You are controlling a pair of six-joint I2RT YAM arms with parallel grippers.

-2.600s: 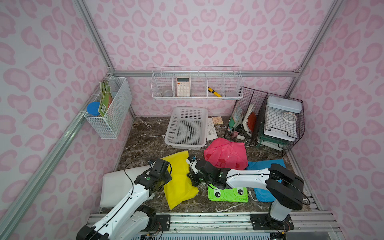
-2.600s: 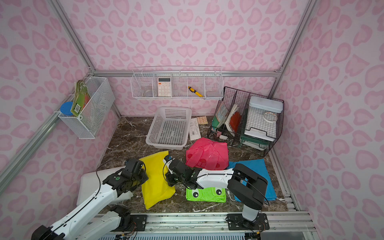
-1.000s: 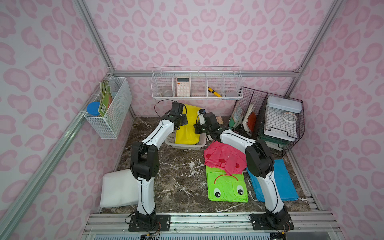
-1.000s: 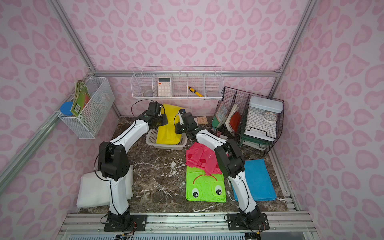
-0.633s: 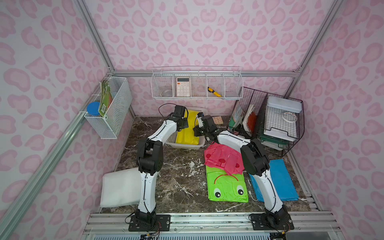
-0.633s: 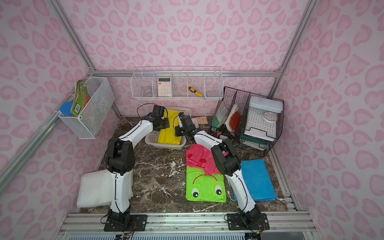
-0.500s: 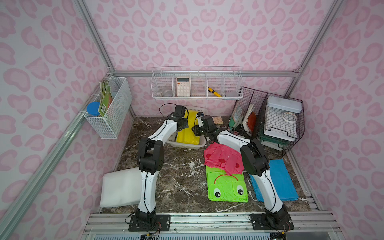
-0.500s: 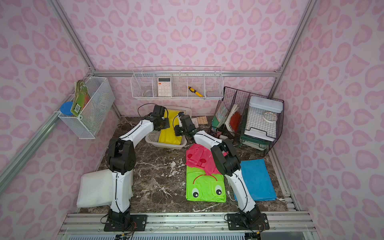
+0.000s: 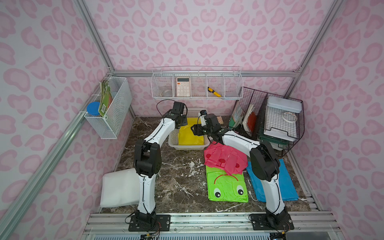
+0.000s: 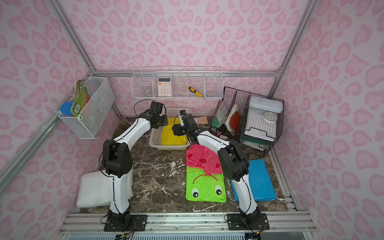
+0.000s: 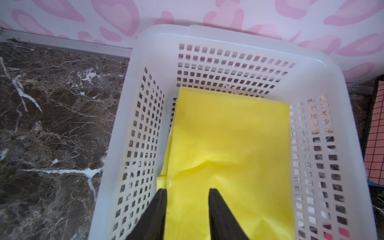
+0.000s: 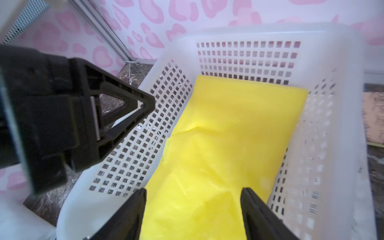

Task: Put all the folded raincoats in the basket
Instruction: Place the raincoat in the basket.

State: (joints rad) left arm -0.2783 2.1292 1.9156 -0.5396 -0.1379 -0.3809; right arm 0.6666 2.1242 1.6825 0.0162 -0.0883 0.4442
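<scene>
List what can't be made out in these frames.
- Raincoat: near end runs off frame in both wrist views, partly behind fingers of the left hand and right hand.
- Basket: far corners hidden by both hands in both top views.
- Calculator: key labels too small in both top views.
- Green coat: upper part under the red coat in both top views.

Yellow raincoat (image 9: 190,135) apparently lies inside basket (image 9: 187,147).
</scene>
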